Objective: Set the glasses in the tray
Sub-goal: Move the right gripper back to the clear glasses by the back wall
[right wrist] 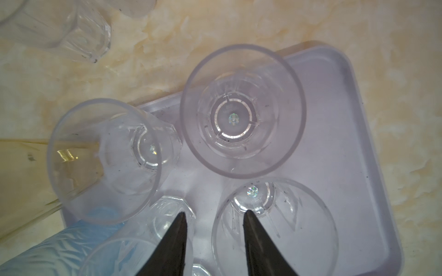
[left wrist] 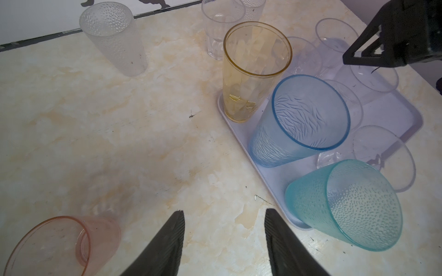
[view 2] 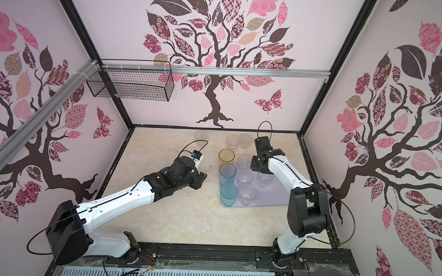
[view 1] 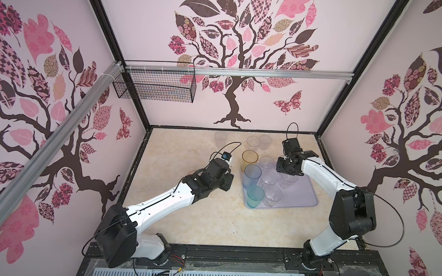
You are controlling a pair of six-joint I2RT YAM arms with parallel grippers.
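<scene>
Right claw spread astride the rim of a clear glass on the tray; left claw spread, empty. Pink glass stands on counter: likely light, slick, rigid; pinch rim wall.

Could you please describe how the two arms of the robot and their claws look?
The left arm and right arm have white shells with black joints and bases. Thin black cables loop above each wrist. The left claw and right claw have black, tapered, ribbed fingers.

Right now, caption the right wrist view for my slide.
Open right gripper over clear glasses standing in the lavender tray.
</scene>
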